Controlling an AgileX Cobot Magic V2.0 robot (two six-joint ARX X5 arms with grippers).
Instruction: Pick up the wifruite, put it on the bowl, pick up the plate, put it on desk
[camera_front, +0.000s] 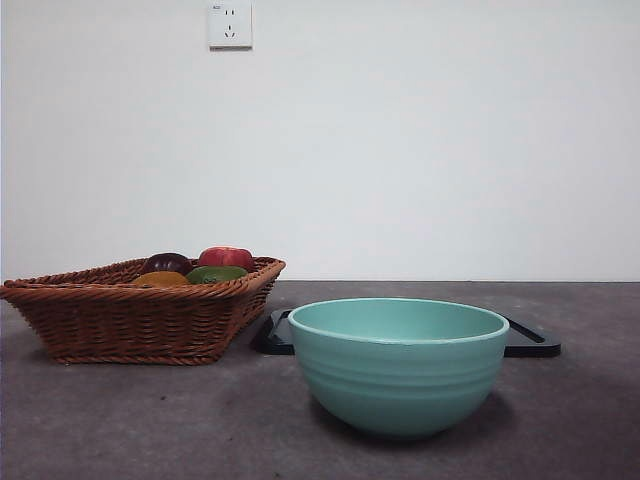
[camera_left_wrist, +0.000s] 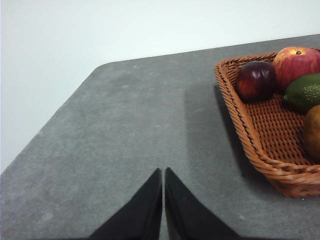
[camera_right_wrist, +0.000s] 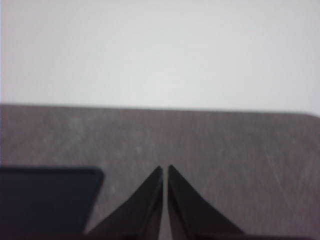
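Bowl (camera_front: 400, 365): teal glazed, empty, on the desk (camera_front: 120, 420) in front of a black tray (camera_front: 530, 345); likely heavy, slick, breakable.
Fruit: in wicker basket (camera_front: 130, 315) beside the bowl; red apple (camera_left_wrist: 296, 64), dark plum (camera_left_wrist: 255, 81), green piece (camera_left_wrist: 305, 91); probably firm, smooth; best gripped across the middle.
Left gripper (camera_left_wrist: 163, 172): pressed closed, holding nothing, near the basket.
Right gripper (camera_right_wrist: 165, 170): closed, empty, beside the tray.

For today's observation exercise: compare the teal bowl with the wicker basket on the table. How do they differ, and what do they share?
The bowl is smooth, glazed teal-green and round; the basket is woven brown wicker with angular corners. The bowl stands tall with curved sides, while the basket is low and wide. The basket holds several fruits; the bottom of the bowl's inside cannot be seen from the low front view. Both stand upright, open-topped, on the grey desk.
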